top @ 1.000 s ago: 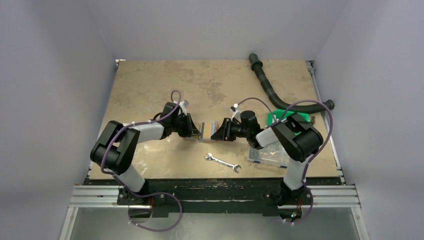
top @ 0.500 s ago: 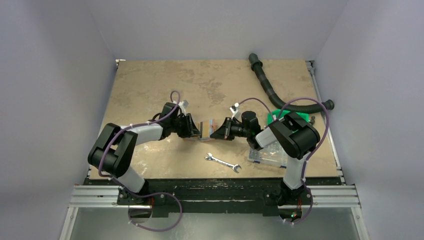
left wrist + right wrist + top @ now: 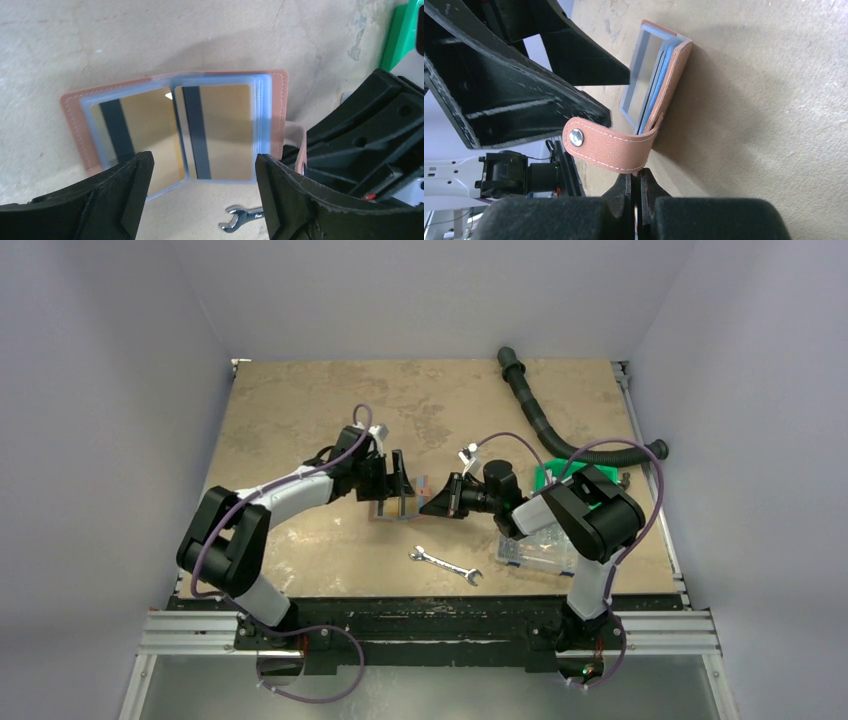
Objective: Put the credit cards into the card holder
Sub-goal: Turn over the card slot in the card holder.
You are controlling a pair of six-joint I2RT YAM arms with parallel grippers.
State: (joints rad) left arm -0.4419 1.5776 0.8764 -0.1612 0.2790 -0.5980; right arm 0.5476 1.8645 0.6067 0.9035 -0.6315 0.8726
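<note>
- While the card holder lies spread open on the table, roughly midway between the two arms, its clear bluish sleeves face up inside the reddish-brown rim.
- Two credit cards sit in those sleeves, one on each side of the fold (gold faces, each crossed by a dark stripe).
- The left gripper hovers over the holder with its jaws spread wide, grasping nothing.
- The right gripper is pinched shut just beside the holder's right edge. The closure strap, with its metal snap, curls across the fingertips, and I cannot tell whether the strap is nipped between them.
- Off to the right, a green bin and a clear compartment box stand by the right arm, their contents too small to make out.
- A wrench lies nearer the arm bases, apart from the holder.
- A second ago the left gripper sat nearly closed against the holder's left side. It has since drawn back toward the far side and opened.
- The right gripper's jaws, then partly apart, have closed.
- The holder, then lying between the two grippers' tips, now shows spread under the left gripper.
</note>
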